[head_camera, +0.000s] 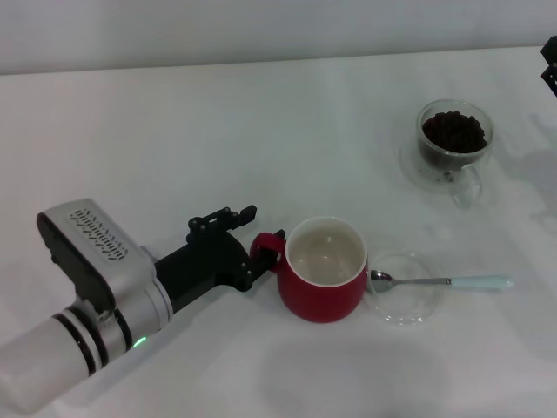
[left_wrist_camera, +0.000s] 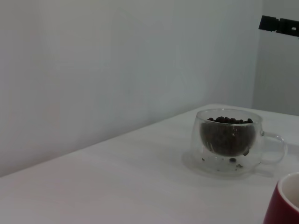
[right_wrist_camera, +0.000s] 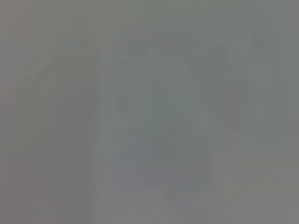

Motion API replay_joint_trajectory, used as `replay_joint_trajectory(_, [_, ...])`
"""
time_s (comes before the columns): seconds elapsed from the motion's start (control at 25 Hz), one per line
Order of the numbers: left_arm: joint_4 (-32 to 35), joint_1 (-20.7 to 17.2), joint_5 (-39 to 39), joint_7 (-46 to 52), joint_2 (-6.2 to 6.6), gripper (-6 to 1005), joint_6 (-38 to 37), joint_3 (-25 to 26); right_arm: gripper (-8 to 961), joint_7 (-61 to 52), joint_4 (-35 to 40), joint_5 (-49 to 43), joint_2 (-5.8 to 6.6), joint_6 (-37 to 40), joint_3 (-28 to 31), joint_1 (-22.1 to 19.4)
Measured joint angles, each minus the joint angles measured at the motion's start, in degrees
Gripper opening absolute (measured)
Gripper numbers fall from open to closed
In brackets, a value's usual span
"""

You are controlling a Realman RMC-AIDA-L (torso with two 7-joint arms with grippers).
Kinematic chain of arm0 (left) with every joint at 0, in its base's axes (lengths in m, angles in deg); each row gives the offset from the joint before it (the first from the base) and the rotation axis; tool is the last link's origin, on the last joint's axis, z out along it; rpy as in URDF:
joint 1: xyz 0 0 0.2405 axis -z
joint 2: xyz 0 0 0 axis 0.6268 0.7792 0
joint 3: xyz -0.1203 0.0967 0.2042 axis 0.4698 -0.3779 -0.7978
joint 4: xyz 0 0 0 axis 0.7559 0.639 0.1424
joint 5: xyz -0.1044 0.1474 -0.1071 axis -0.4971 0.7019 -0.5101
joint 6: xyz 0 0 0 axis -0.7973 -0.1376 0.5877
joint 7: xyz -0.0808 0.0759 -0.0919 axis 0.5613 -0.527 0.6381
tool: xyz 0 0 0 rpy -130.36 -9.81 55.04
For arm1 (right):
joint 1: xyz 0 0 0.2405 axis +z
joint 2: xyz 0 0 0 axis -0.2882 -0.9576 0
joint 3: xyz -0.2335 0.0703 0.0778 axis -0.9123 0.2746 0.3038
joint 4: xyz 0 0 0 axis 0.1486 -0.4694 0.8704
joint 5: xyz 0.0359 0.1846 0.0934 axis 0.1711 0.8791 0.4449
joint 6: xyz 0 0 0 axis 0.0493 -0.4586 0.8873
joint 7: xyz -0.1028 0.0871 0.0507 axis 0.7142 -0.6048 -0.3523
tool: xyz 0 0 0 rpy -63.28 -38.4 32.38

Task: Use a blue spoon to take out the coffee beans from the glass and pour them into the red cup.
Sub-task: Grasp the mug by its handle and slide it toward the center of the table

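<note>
The red cup stands at the front middle with a bare cream inside; its rim also shows in the left wrist view. My left gripper is at the cup's handle, jaws apart, one finger by the handle, the other clear of it. The blue spoon lies with its bowl over a flat glass saucer, to the right of the cup. The glass, full of coffee beans, stands at the back right. My right gripper is at the far right edge, above the table.
A white table carries everything; a pale wall rises behind it. Several stray beans lie in the bottom of the glass's outer wall. The right wrist view is a blank grey.
</note>
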Motion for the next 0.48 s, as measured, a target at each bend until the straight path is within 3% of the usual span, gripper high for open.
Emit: replay_joint_trajectory(0.48, [2.4, -3.3, 1.6, 0.0, 0.09, 515, 4.1, 0.0, 784, 0.0, -0.1, 0.0, 0.0, -0.1, 0.0, -0.4])
